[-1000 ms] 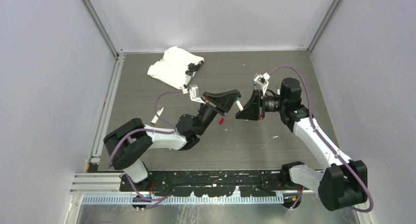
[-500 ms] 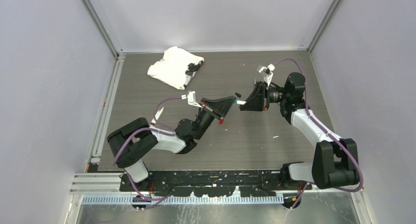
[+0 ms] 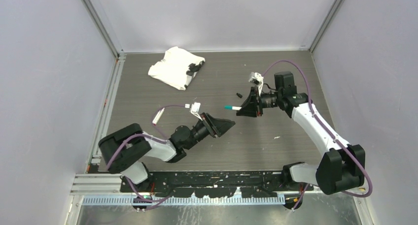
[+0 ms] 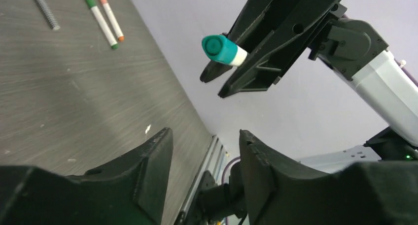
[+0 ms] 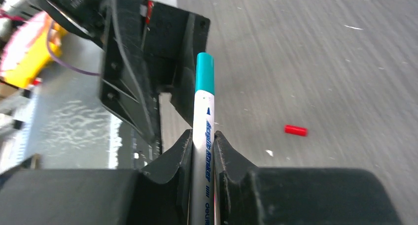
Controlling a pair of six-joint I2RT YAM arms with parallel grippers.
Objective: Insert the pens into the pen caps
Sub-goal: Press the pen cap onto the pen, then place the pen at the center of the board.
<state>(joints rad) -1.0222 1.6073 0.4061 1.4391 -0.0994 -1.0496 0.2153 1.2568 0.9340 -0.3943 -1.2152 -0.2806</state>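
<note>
Above the table (image 3: 143,99), right tool (image 5: 202,145) clamps the teal-capped pen (image 5: 203,107).

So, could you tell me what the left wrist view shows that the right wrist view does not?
Left wrist only: a green-capped pen and a salmon-capped pen lying side by side on the table. Right wrist only: a loose red cap on the table and the print on the held barrel. Both: the teal-capped pen clamped in the right gripper.

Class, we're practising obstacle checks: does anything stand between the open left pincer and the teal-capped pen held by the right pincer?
Nothing visible. The left pincer is open and empty; only air lies between it and the teal-capped pen in the right pincer.
</note>
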